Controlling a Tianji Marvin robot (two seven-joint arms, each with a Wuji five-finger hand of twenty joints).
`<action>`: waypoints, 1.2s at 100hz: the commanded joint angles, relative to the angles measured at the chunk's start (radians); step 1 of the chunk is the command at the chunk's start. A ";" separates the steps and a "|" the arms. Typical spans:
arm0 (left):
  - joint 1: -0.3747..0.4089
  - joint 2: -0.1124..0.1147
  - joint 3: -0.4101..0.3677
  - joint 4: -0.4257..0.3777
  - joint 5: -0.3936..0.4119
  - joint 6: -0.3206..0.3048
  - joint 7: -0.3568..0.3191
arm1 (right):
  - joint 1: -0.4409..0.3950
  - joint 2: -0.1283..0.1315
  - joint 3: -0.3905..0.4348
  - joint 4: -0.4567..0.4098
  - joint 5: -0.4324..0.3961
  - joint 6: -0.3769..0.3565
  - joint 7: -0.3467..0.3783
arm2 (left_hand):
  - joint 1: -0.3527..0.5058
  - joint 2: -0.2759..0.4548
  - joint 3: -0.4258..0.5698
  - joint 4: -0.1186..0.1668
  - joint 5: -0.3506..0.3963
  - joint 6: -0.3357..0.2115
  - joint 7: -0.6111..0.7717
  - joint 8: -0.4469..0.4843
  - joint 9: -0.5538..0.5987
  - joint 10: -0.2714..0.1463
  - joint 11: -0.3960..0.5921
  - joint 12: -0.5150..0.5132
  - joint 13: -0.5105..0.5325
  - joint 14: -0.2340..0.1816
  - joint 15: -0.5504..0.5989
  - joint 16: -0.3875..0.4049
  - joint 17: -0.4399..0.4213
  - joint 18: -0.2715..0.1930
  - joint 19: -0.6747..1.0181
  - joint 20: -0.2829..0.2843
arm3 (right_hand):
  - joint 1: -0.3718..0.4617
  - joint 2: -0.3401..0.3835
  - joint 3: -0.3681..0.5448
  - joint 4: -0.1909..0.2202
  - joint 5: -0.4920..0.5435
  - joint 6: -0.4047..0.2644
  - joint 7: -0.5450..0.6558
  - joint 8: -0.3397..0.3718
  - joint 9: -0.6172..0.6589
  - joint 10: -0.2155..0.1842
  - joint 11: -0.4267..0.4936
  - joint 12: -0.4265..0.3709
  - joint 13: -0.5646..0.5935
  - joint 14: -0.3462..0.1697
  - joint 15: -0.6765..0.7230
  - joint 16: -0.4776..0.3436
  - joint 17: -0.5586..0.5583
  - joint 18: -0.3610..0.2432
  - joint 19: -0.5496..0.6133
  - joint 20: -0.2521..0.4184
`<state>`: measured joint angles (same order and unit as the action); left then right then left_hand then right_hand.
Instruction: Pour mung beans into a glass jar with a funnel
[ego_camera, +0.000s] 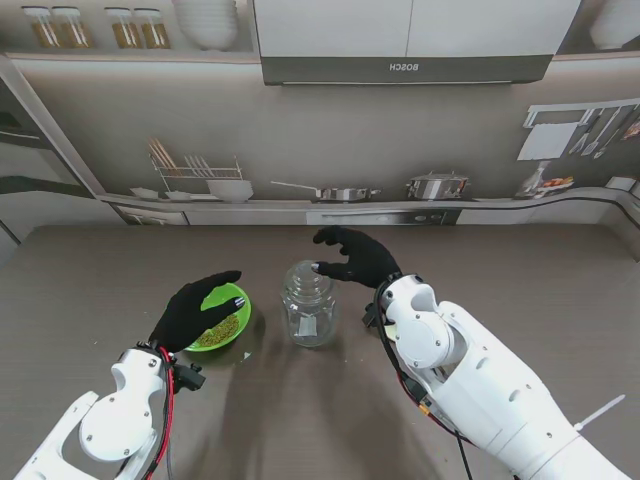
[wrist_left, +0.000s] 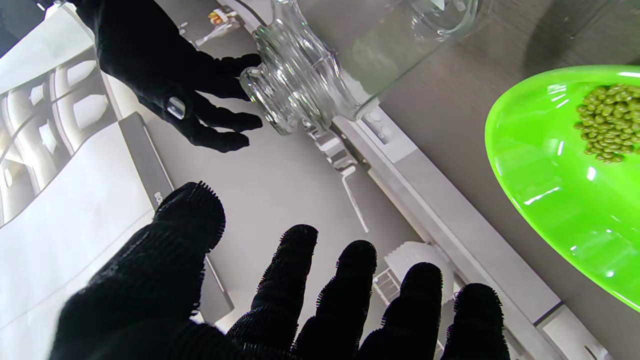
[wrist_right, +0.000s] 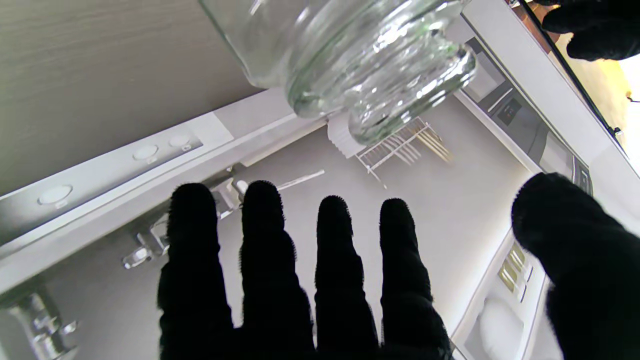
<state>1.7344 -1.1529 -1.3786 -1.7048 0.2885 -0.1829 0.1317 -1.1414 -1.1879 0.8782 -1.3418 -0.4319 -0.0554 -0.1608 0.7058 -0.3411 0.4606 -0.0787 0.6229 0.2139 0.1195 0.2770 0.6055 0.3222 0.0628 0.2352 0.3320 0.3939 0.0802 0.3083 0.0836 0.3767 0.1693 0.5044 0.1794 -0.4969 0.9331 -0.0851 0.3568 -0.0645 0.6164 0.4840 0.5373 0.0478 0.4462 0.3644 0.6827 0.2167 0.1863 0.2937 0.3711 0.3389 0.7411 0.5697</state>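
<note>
The right hand (ego_camera: 356, 258) hovers with its fingers spread and nothing in them, just beside the mouth of the glass jar (ego_camera: 309, 303) on the side farther from me; from the left wrist view its fingertips (wrist_left: 235, 120) sit close against the jar's rim, though I cannot tell whether they touch it. That placement reads as a readiness to steady the jar, or to work at its top. The left hand (ego_camera: 195, 312) is likewise spread and empty, held over the green bowl (ego_camera: 238, 322) that stands on the desk (ego_camera: 120, 270) to the jar's left, near it but apart, probably poised to take the bowl by its rim. The mung beans (wrist_left: 607, 122) lie in a small heap inside the bowl, so none has gone into the jar, which looks empty. The jar stands upright in the middle of the desk, between the two hands, where either can reach it. No funnel shows in any view, so the pour seems not yet prepared and the task is at its very start.
</note>
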 joint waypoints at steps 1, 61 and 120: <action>0.004 -0.004 -0.002 -0.012 -0.003 0.004 -0.015 | 0.006 -0.016 -0.014 0.009 0.009 -0.009 0.020 | -0.022 0.036 -0.020 0.043 -0.008 -0.014 -0.010 -0.004 -0.003 -0.009 -0.004 -0.001 -0.007 -0.011 -0.009 -0.004 -0.015 -0.014 -0.013 0.004 | -0.041 0.023 -0.013 0.033 0.009 -0.016 0.012 -0.015 0.006 -0.023 0.008 0.005 0.010 -0.020 0.003 0.001 -0.007 -0.001 0.026 0.006; 0.010 -0.003 -0.008 -0.019 -0.004 0.009 -0.016 | 0.144 -0.056 -0.188 0.224 0.077 -0.086 0.069 | -0.023 0.037 -0.021 0.043 -0.006 -0.012 -0.010 -0.003 0.001 -0.003 -0.003 0.000 -0.006 -0.008 -0.009 -0.004 -0.017 -0.014 -0.014 0.004 | -0.056 0.046 -0.027 0.040 -0.012 -0.018 0.008 -0.013 -0.011 -0.028 0.011 0.007 0.002 -0.021 0.005 0.001 -0.014 -0.007 0.032 0.002; 0.012 -0.003 -0.010 -0.016 -0.002 0.005 -0.016 | 0.132 -0.062 -0.243 0.297 0.134 -0.204 0.117 | -0.022 0.040 -0.023 0.044 -0.007 -0.013 -0.010 -0.003 0.003 -0.003 -0.003 0.000 -0.004 -0.007 -0.008 -0.004 -0.017 -0.015 -0.014 0.004 | -0.058 0.054 -0.023 0.041 -0.021 -0.008 0.020 -0.007 -0.020 -0.028 0.022 0.010 0.007 -0.026 0.012 0.002 -0.014 -0.012 0.038 0.001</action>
<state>1.7413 -1.1529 -1.3863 -1.7117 0.2879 -0.1776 0.1313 -0.9690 -1.2349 0.6702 -1.0667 -0.3024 -0.2379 -0.0916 0.7058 -0.3411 0.4606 -0.0787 0.6233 0.2139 0.1194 0.2770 0.6056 0.3225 0.0628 0.2353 0.3320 0.3939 0.0802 0.3083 0.0836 0.3767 0.1693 0.5044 0.1551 -0.4696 0.9331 -0.0751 0.3228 -0.0734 0.6101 0.4840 0.4684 0.0252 0.3924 0.3636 0.6064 0.2547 0.0978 0.2844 0.3410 0.3741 0.7448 0.5697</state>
